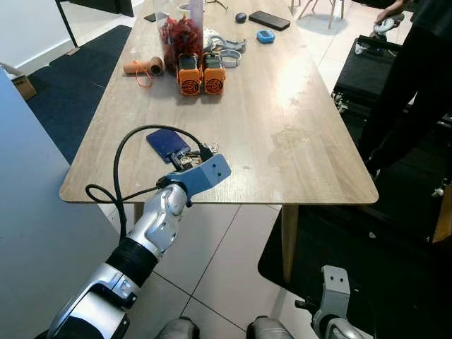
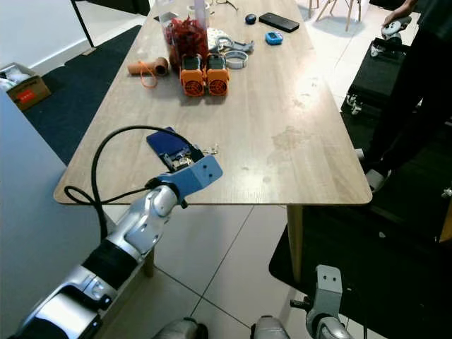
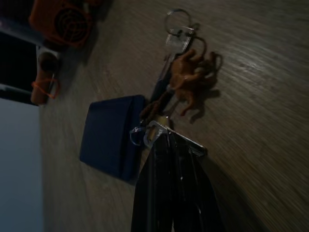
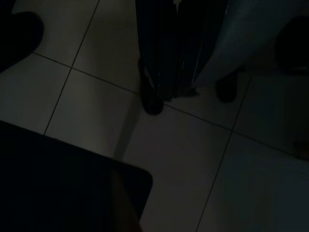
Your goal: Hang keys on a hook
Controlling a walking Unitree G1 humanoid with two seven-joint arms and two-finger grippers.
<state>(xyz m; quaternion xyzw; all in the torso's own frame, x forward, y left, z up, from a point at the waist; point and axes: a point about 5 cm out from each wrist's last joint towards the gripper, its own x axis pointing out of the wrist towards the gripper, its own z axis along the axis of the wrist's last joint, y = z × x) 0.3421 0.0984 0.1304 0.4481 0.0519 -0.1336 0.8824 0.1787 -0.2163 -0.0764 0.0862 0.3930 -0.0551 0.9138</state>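
Left gripper low over bench near edge, fingers pressed together, just at clip end of keys. Keys lie on wood beside blue wallet. Step: picking up. Next: lift keys, find hook. Right arm hangs idle.

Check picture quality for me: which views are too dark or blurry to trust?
Head views: bright and sharp, mild glare on the table. Left wrist view: dim, slightly soft, yet keys and wallet readable. Right wrist view: very dark, just floor tiles.
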